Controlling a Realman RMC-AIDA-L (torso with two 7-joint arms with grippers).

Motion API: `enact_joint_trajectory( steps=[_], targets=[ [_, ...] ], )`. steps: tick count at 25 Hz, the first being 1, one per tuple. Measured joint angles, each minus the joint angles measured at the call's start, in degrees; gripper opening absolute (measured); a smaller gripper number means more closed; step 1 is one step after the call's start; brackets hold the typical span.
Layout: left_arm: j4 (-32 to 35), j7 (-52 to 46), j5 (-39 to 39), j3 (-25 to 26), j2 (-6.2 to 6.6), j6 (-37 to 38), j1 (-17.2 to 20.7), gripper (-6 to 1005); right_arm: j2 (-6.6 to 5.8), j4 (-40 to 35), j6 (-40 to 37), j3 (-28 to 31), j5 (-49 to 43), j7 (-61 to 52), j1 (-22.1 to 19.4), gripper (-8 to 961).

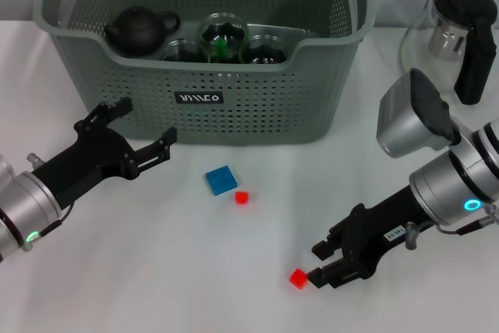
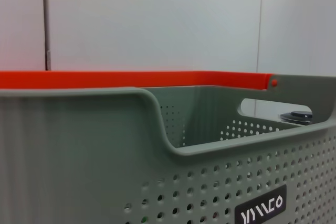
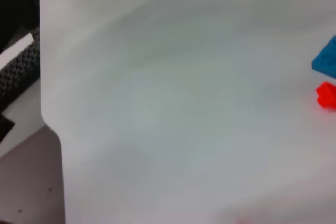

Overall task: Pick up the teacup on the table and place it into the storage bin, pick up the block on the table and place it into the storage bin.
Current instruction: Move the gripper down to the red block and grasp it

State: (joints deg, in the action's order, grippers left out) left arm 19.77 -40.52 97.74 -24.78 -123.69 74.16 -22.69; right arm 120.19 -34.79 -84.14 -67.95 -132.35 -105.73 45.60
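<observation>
My right gripper [image 1: 313, 264] sits low over the table [image 1: 156, 286], fingers parted, with a small red block [image 1: 298, 278] at their tips, touching or just beside the lower one; I cannot tell whether it is between them yet. My left gripper [image 1: 146, 126] hovers spread and empty just in front of the storage bin [image 1: 234, 115], near its black label [image 1: 199, 98].

By size:
- The storage bin stands at the far side of the table and holds a dark teapot [image 1: 139, 29] and glass cups [image 1: 224, 37].
- A glass jug [image 1: 460, 33] stands beside the bin, on my right.
- A blue block [image 1: 221, 179] lies in front of the bin, a second red block [image 1: 242, 197] just beside it.

In my judgement the deciding relation is this: the near red block lies straight ahead of my right fingers, so the right arm is the nearer; the other two blocks lie between both arms. No teacup is on the table.
</observation>
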Motion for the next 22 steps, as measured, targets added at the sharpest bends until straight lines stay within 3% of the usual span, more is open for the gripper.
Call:
enact_joint_trajectory(
  steps=[11,22],
  targets=[
    [-0.06,-0.11,0.00,0.00,0.03,-0.53,-0.17,948,0.41,-8.82,2.15,-9.12,1.06,0.77,-1.43,516],
    [-0.57,-0.07,0.00,0.00,-0.15,-0.53,-0.25,948,0.56,-15.14,4.22,-24.08,0.85,-5.46,0.73,516]
  ],
)
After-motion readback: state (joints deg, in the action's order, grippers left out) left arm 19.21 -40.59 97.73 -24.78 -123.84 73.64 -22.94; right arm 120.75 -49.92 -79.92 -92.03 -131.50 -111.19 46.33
